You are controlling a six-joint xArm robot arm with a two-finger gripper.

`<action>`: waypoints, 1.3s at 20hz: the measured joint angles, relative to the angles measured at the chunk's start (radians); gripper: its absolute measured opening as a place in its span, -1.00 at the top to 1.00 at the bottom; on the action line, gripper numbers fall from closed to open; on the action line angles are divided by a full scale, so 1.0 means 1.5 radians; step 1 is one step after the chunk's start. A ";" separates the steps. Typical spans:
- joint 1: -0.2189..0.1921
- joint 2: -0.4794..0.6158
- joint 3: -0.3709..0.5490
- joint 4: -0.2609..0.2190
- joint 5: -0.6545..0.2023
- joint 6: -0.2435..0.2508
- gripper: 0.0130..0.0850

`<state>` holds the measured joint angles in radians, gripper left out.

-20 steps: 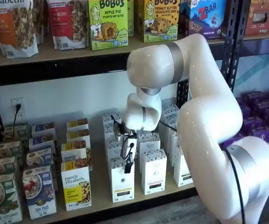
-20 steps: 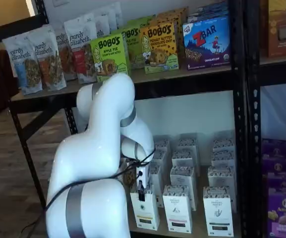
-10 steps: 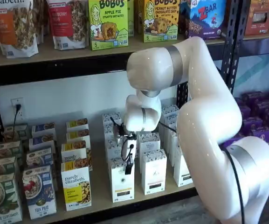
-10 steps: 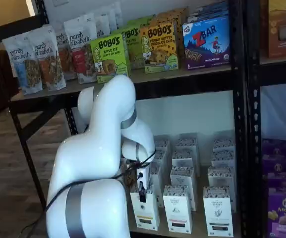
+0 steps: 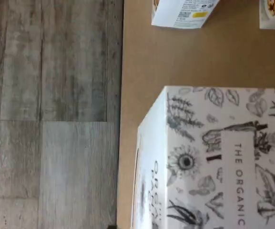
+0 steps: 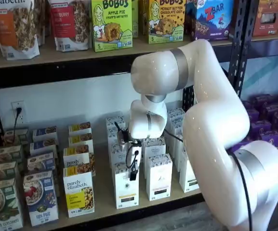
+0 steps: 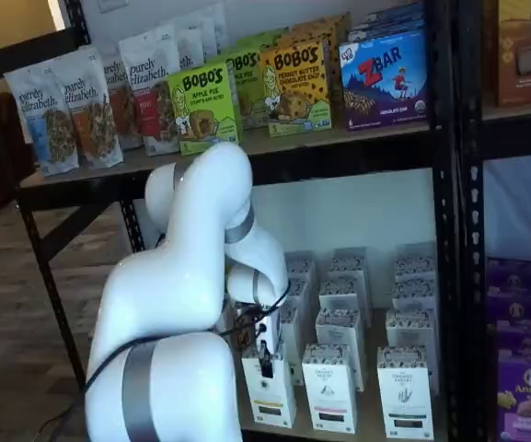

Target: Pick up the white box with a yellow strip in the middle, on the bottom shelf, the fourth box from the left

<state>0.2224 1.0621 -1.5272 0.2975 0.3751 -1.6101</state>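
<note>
One arm over the white box, nothing gripped yet

Two shelf levels hold the stock. On the bottom shelf the white box stands at the front edge, just beside a purely elizabeth box on one side and a matching white carton on the other, with more white cartons in rows behind it. The upper level carries Bobo's boxes and granola bags. The gripper hangs right over the white box's top; its fingers show side-on with no gap to read, yet it stands at its widest and holds nothing. In the wrist view the box's speckled top sits off to one side. To do the step well, the arm should probably centre over that top, then lower straight so the fingers clear both neighbours before closing.
</note>
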 joint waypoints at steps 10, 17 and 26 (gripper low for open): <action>-0.004 -0.006 0.009 -0.003 -0.003 -0.002 -1.00; 0.001 -0.007 0.011 -0.009 -0.005 0.008 -1.00; 0.006 0.001 0.006 -0.010 -0.015 0.014 -1.00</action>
<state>0.2318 1.0633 -1.5180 0.2822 0.3533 -1.5887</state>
